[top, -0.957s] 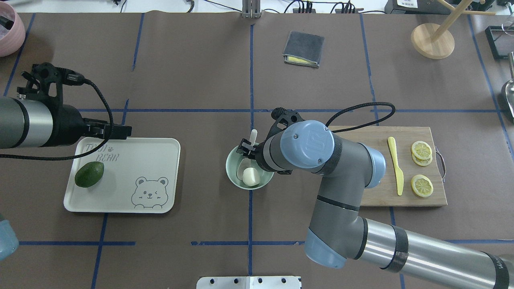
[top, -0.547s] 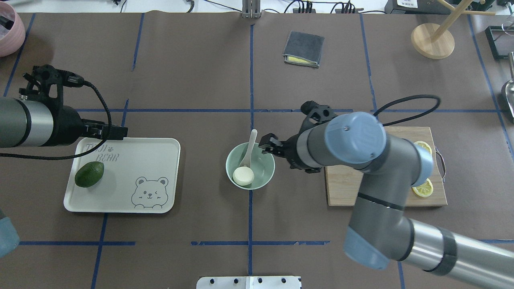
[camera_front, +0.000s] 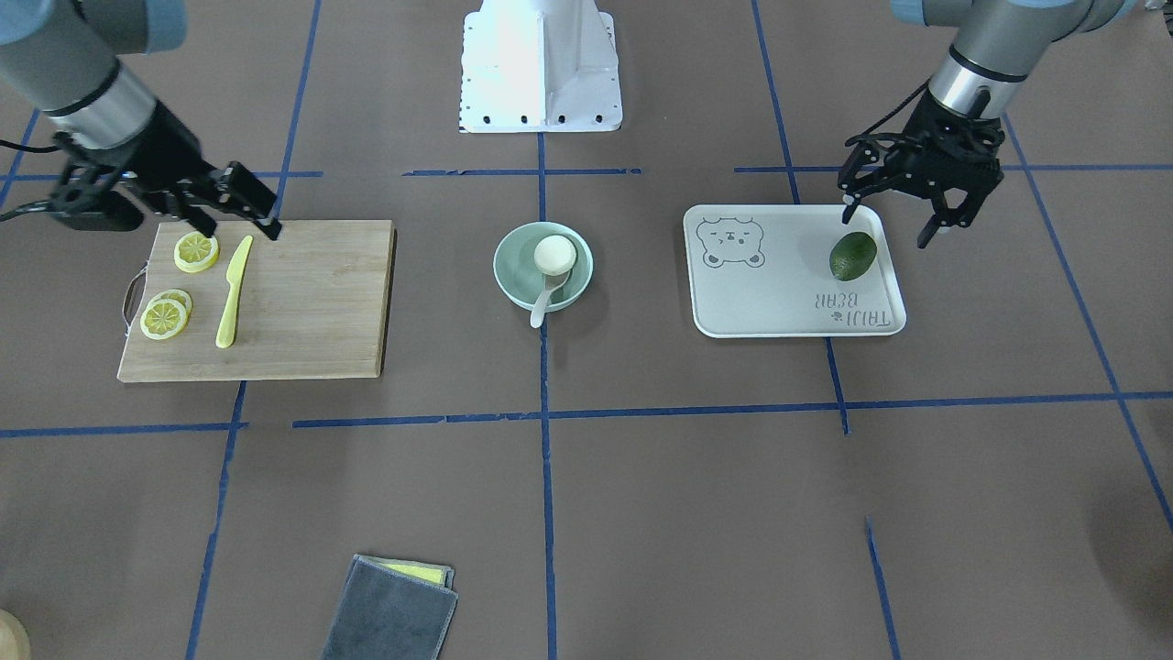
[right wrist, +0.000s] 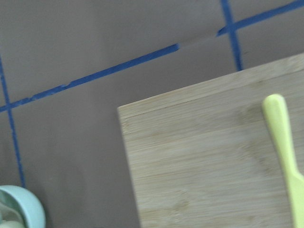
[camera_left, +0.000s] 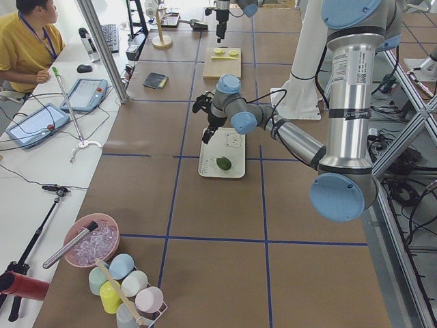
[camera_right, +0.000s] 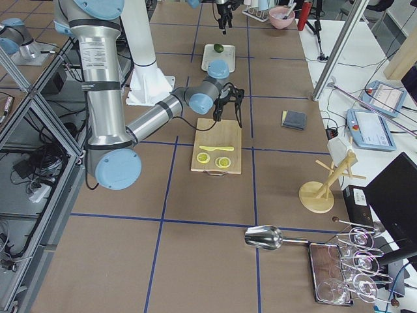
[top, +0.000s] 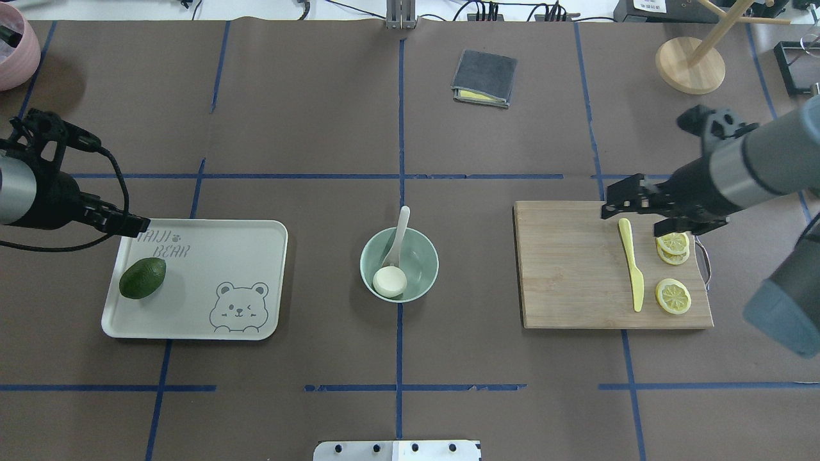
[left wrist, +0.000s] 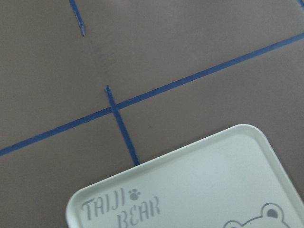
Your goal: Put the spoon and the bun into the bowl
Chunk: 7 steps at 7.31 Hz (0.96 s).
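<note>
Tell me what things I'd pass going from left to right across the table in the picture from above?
First the avocado → mint-green bowl, with the bun and spoon in it → folded gray cloth → yellow plastic knife → lemon slices.

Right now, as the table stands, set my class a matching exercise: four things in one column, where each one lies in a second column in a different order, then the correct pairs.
Things:
1. bun
2. avocado
3. yellow knife
4. folded grey cloth

Places:
A. on the wooden board
B. straight on the table
C. in the mint bowl
D. on the white tray

Pairs: 1-C, 2-D, 3-A, 4-B
</note>
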### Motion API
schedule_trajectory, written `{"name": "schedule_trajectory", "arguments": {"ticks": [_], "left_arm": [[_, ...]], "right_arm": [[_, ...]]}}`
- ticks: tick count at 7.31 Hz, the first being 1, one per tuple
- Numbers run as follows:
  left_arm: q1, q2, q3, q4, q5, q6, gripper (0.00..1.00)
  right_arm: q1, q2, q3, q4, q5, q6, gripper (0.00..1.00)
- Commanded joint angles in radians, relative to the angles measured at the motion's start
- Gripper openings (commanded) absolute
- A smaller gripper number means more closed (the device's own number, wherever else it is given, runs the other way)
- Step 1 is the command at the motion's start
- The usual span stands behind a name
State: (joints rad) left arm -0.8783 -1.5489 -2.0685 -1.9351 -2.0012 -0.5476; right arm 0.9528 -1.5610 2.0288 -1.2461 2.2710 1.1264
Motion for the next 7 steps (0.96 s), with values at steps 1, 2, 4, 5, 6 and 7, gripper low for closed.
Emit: {"name": "schedule_trajectory", "arguments": {"ticks": [1, 2, 4, 5, 6, 7], "left_arm": [[-0.202, 0.039, 0.089, -0.002, -0.150, 0.260, 0.99], [-0.288, 0.058, 0.120, 0.001, -0.210, 0.372, 0.99], [-0.506, 0.085, 0.218, 0.031, -0.351, 0.605, 0.99], [-0.549, 0.111, 0.243, 0.066, -0.360, 0.682, 0.99], [-0.583, 0.119, 0.246, 0.150, -0.361, 0.693, 0.99], [-0.585, 0.156, 0.252, 0.186, -0.390, 0.692, 1.00]], "right_arm": [[0.295, -0.167, -0.094, -0.012, 0.140, -0.540, 1.00], [0.370, -0.207, -0.141, -0.012, 0.140, -0.697, 1.00], [0.476, -0.234, -0.238, -0.059, 0.143, -0.989, 1.00], [0.521, -0.231, -0.236, -0.163, 0.144, -1.078, 1.00], [0.549, -0.225, -0.229, -0.265, 0.144, -1.197, 1.00], [0.558, -0.188, -0.199, -0.332, 0.144, -1.217, 1.00]]}}
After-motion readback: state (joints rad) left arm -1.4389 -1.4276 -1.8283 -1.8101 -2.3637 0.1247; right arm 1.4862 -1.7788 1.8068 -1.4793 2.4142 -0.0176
